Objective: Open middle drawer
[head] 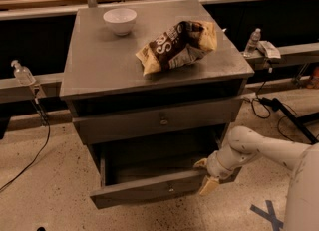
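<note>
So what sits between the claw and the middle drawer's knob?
Nothing: in the camera view, only bare grey front runs from the claw, at the right end of the middle drawer, to its knob.

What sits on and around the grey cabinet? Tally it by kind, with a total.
Bowl: 1
Snack bag: 1
Bottles: 2, left bottle, right bottle
Drawers: 2, upper drawer shut, middle drawer pulled out
Gripper: 1, at the middle drawer's right end
Total: 7
</note>
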### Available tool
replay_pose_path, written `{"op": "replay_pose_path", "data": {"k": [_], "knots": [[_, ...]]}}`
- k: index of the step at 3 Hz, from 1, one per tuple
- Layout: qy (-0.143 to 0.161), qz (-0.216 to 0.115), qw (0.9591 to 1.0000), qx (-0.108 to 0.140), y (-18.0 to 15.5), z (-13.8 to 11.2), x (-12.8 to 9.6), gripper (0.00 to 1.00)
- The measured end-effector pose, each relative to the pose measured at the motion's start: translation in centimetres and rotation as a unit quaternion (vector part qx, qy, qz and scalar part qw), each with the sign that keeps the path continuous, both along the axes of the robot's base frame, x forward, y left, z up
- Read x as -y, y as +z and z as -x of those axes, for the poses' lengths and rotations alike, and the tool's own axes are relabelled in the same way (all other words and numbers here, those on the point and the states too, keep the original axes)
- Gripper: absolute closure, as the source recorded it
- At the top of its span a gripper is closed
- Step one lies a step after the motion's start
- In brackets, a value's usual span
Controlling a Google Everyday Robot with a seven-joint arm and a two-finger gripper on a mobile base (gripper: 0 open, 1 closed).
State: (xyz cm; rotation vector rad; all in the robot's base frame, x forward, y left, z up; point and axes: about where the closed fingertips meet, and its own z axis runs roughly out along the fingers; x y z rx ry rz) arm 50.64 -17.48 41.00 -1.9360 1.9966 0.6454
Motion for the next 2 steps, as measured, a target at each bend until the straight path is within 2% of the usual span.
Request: {"op": "replay_pose_path", "data": {"k": [1,2], "knots": [[0.000,0.000,1.0000,0.000,0.0,0.1,0.0,0.38],[-0.010,-0.012,0.9998,0.012,1.6,2.3,-0.1,0.37]]}}
